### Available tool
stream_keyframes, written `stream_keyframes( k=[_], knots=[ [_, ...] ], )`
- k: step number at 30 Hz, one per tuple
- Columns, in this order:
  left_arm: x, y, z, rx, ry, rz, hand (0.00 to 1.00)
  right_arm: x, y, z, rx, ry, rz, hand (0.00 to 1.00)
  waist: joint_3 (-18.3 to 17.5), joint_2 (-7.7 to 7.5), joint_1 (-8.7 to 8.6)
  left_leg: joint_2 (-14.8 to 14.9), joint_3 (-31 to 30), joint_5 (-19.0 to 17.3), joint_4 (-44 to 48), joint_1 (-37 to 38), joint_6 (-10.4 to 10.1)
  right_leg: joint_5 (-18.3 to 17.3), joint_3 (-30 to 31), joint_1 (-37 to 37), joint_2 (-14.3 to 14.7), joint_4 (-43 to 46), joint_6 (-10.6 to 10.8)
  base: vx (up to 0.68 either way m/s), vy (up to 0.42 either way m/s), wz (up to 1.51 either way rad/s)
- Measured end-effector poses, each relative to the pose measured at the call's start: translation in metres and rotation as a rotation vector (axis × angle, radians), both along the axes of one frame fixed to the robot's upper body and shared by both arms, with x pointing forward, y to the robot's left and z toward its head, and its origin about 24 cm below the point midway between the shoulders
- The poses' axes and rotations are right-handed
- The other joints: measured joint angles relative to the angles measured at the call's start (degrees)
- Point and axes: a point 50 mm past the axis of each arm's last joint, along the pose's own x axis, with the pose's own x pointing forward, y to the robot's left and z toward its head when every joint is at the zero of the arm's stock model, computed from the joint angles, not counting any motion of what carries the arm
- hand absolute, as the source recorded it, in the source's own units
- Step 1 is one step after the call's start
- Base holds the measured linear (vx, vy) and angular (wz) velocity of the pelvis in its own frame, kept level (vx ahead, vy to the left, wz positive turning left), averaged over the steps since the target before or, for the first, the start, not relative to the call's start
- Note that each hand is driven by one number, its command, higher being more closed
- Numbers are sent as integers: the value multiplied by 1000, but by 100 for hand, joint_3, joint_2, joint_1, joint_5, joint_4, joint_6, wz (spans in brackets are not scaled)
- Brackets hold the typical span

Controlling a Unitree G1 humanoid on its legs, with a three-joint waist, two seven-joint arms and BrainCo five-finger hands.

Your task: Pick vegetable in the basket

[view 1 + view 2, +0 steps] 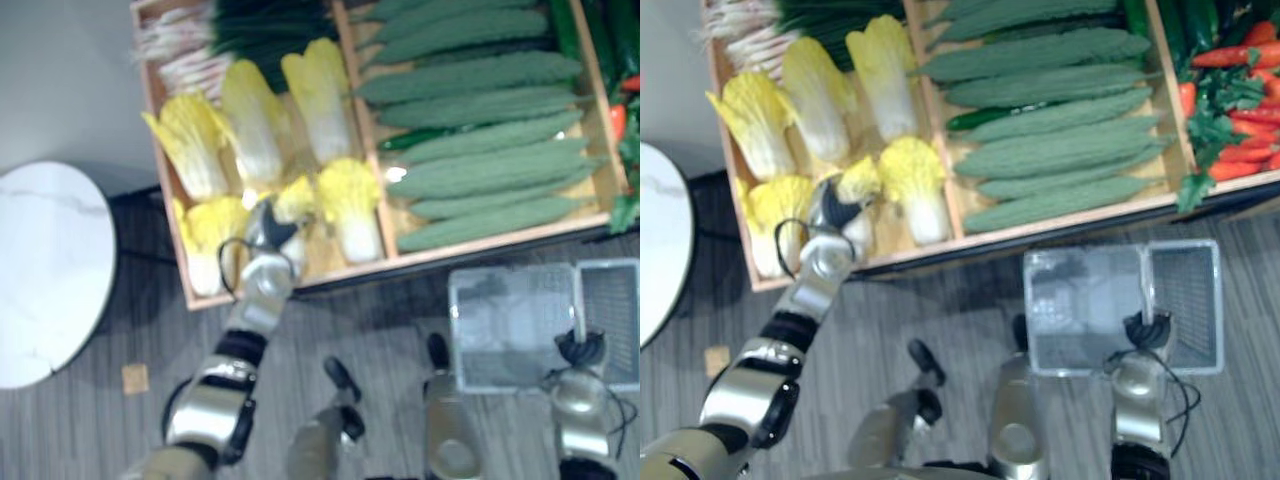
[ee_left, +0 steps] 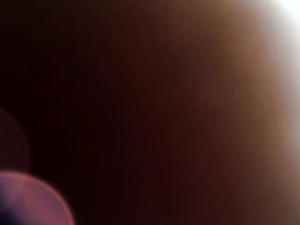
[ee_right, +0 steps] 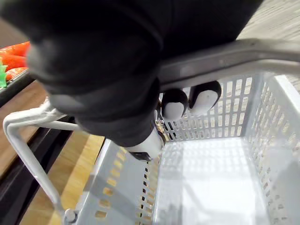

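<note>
Lengthwise, cabbage (image 1: 297, 197) points leaves away; left hand (image 1: 268, 230), fingers hidden; right hand (image 1: 1147, 331) clamps basket (image 1: 1085, 305).

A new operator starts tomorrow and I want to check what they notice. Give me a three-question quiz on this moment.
1. True or false: the basket already holds a vegetable.
2. Which compartment is the left hand reaching into? A) napa cabbages B) bitter gourds C) carrots
3. Fill in: the right hand is curled round the basket's ____.
Key: 1 false; 2 A; 3 handle.
</note>
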Motion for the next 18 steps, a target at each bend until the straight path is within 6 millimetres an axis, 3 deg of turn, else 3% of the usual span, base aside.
stream_keyframes(
  k=[1,8,16,18],
  knots=[
    [1,-3,1,-7,-1,-2,100,2,2,0,1,-3,7,100,37,-60,2,13,82,20,0,8,26,6,-2,0,-4,-1,10,42,-38,4],
    [1,-6,-4,-5,30,-13,100,-1,4,-5,29,2,-3,100,42,-78,-3,60,43,44,-2,285,61,9,-97,346,17,-84,19,64,-49,2],
    [-21,-2,-25,-34,58,-32,100,-21,16,-47,157,125,-43,100,-78,-381,-139,97,-321,45,-1,745,53,8,-464,1138,33,-383,19,70,-44,16],
    [-31,0,-26,-67,33,-30,100,-36,22,-64,204,183,-68,100,-174,-474,-147,72,-415,29,-1,908,35,7,-539,1394,31,-467,17,49,-7,13]
  ],
)
